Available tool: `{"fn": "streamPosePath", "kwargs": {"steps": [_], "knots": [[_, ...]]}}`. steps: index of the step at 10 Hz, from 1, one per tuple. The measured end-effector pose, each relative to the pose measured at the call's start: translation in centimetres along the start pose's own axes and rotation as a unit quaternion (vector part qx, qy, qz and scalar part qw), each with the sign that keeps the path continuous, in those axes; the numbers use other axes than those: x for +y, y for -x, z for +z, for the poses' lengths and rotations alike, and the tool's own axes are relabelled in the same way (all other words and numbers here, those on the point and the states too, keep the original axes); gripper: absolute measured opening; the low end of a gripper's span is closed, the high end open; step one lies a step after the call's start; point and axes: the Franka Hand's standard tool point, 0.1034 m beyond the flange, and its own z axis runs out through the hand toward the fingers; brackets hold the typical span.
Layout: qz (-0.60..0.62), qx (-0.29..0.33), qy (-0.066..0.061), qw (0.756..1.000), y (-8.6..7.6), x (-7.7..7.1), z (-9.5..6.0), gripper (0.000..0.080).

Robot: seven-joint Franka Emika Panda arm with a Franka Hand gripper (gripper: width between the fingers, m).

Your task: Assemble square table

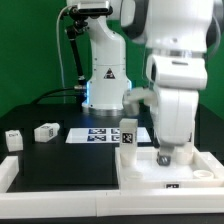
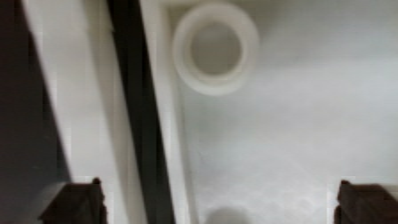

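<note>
The square table's panel [image 1: 145, 172] lies flat at the front of the exterior view's right, with a tag on its front edge [image 1: 172, 186]. My gripper [image 1: 166, 156] hangs just above the panel, fingers pointing down. In the wrist view the gripper [image 2: 222, 205] is open and empty over the panel's surface [image 2: 285, 130], with a round socket [image 2: 214, 48] ahead of it. One tagged leg [image 1: 128, 135] stands upright at the panel's far edge. Two more legs [image 1: 47, 131] [image 1: 12, 139] lie on the black table at the exterior view's left.
The marker board [image 1: 98, 135] lies behind the panel, in front of the arm's base [image 1: 105, 85]. Plain white bars sit at the front left [image 1: 6, 175] and at the right [image 1: 212, 160]. In the wrist view a dark gap [image 2: 134, 100] runs beside the panel, with a white strip [image 2: 75, 100] beyond.
</note>
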Motion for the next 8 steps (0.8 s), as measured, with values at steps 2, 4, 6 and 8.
{"fn": "streamPosePath", "kwargs": {"steps": [2,4,6,8], "knots": [[0.019,-0.003,0.011,1.0,1.8,0.3,-2.6,0.0649],[0.083,-0.002,0.007,0.997,1.5,0.1,-2.0,0.0649],[0.131,-0.002,0.008,0.991,1.5,0.2,-2.0,0.0649],[0.219,0.01,-0.002,0.976,3.5,-0.3,-2.3,0.0649]]}}
